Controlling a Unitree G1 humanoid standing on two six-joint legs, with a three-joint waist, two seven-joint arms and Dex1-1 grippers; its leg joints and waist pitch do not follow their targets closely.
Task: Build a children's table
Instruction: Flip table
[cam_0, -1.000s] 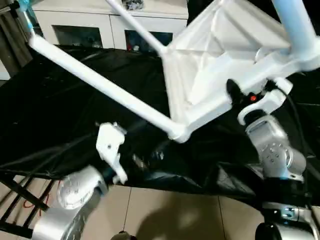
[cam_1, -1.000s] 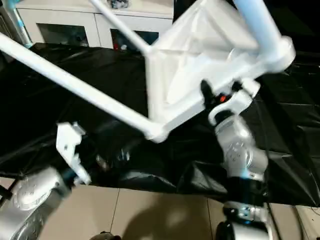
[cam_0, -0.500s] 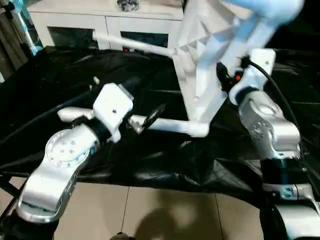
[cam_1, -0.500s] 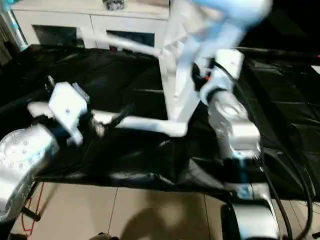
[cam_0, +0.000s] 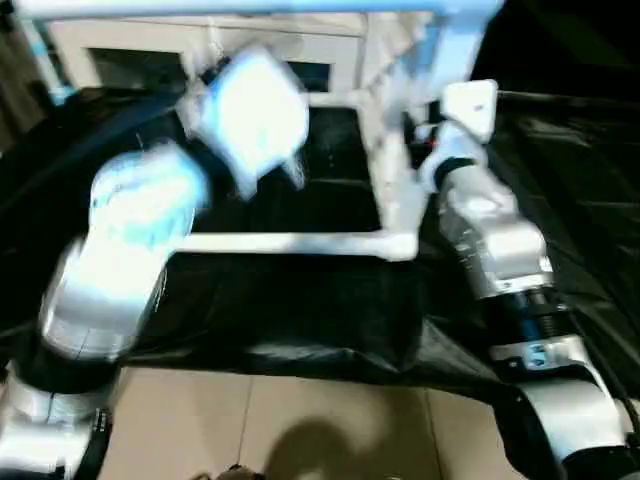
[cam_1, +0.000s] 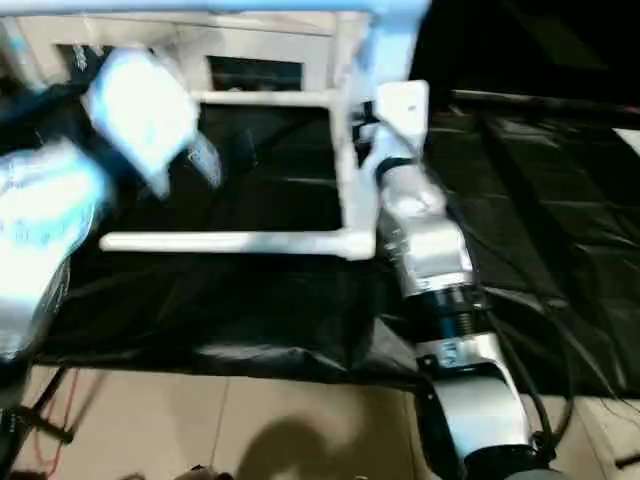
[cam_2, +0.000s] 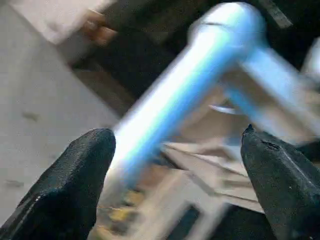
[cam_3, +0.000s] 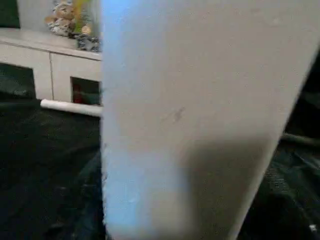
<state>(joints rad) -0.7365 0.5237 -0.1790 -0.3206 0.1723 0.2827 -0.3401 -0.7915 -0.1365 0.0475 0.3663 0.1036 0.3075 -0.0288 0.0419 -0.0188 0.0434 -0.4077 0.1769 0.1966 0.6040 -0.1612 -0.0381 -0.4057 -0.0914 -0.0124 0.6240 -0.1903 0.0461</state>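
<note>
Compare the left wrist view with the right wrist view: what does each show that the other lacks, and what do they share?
Left wrist view: the left pincer, black fingers wide apart and holding nothing, with a table leg beyond them running into a corner socket. Right wrist view: the tabletop up close, and the white cabinet with toys on top. Shared: a white leg and the black sheet.

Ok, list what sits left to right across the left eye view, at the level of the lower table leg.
Left forearm → lower table leg → upended tabletop → right forearm.
</note>
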